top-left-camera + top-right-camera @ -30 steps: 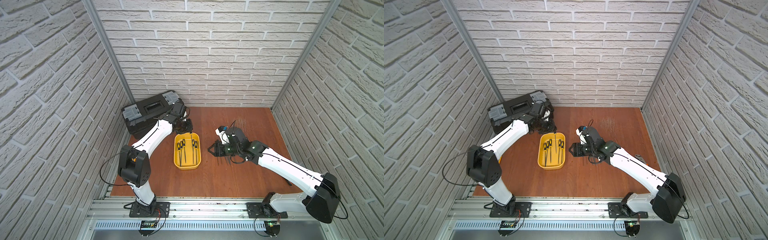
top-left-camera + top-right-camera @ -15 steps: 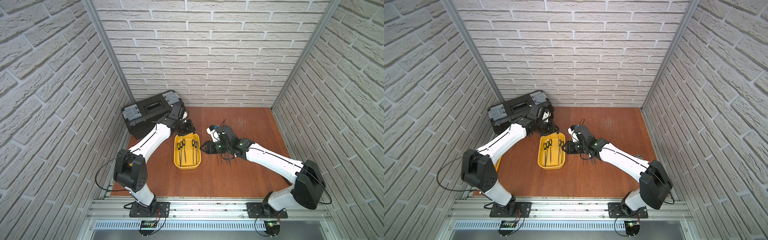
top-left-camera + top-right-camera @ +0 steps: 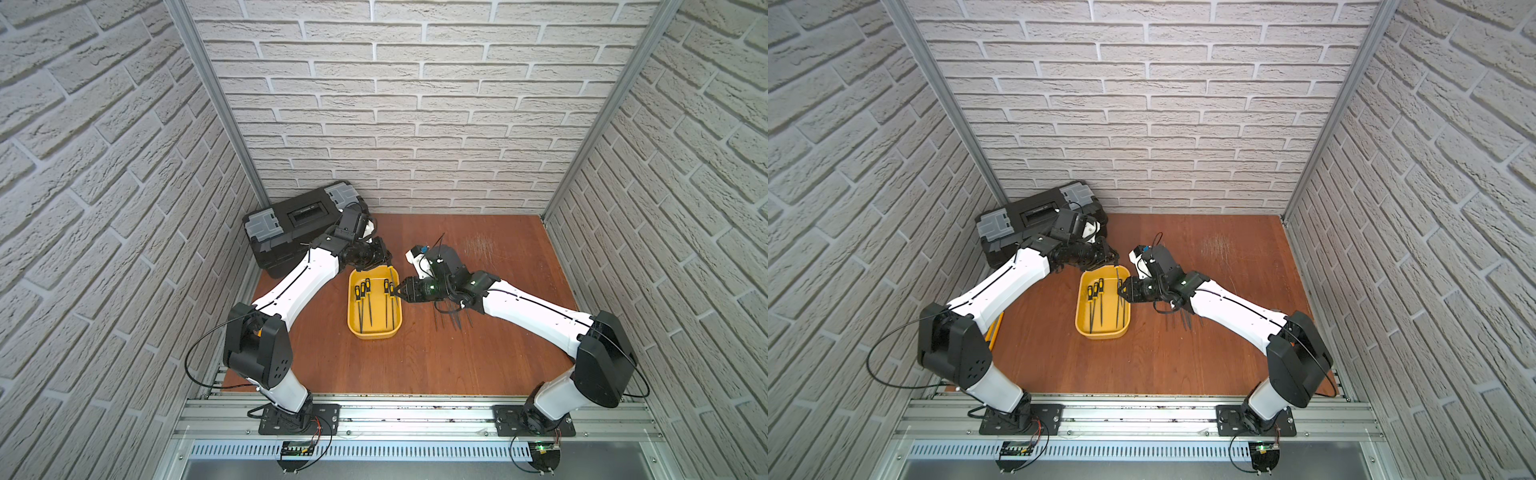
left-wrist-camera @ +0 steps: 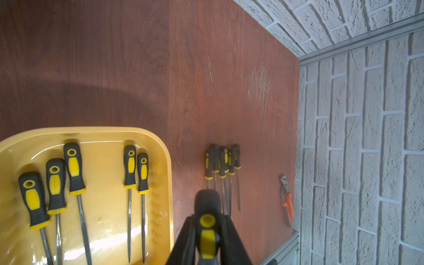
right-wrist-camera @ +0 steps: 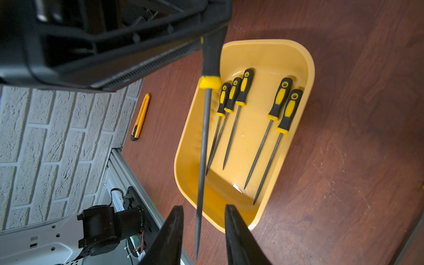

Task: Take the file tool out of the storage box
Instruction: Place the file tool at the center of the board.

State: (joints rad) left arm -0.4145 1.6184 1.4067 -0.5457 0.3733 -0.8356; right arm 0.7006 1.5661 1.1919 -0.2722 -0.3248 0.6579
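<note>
The left gripper [image 4: 207, 223] was clenched on the black-and-yellow handle of the held file [image 4: 207, 238]. Its own wrist view cut the handle off at the frame edge and showed none of the shaft.

The right wrist view showed the dark shaft passing between the fingers [image 5: 236, 229] of the right gripper [image 5: 203, 207]. They stood released, with a gap on each side and nothing gripped. The handle's butt end was lost behind the blurred black bulk of the left gripper.

In both top views the storage box [image 3: 374, 334] sat near the middle of the frame on the table [image 3: 415, 365]. There the held shaft was only a hairline at the box's upper right corner. Five files [image 5: 241, 91] lay inside the box.

Just right of the box, the loose files [image 3: 451, 322] lay on the table, half hidden under the right arm. They overlapped too much to count. The pliers [image 4: 286, 202] by the wall were small and hard to make out. The utility knife [image 5: 140, 117] was only an orange sliver behind the left arm in a top view. The left arm covered a corner of the black toolbox [image 3: 291, 216], up and left of the box.
</note>
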